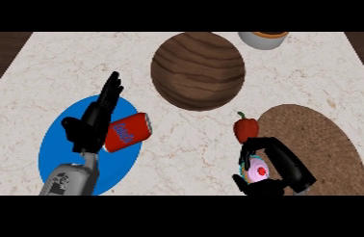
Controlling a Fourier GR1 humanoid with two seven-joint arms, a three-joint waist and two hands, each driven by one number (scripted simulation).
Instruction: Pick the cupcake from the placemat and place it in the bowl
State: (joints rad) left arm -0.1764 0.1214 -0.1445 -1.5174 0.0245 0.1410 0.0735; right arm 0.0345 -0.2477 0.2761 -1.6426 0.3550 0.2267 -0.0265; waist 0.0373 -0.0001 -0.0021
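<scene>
Down at the near right of the wooden bowl (198, 70), the right hand (280, 166) has its black fingers (257, 143) and thumb curled round the cupcake (257, 171), whose pink frosting with a red dot on top shows between them. The cupcake sits in that grasp at the left edge of the brown woven placemat (320, 144), which lies nearer than the bowl and to its right; whether the cupcake is lifted off the mat or touching it cannot be told from this angle. A red bell pepper (246, 128) with a green stem stands between the bowl and the right hand, just beside the placemat's left edge and very close to the curled fingers. The bowl itself is dark wood with wavy grain and holds nothing that shows. Beyond the bowl and to its right, a grey cup (264, 39) with a brown rim is cut off by the upper edge of the view. Nearer than the bowl and to its left lies a blue round mat (64, 154); a red can (128, 131) lies tilted on its right part. The left hand (91, 123) is over the blue mat, just beside the can, its fingers straight and together, pointing away from the robot, holding nothing. Everything rests on a pale marble counter (78, 67).
</scene>
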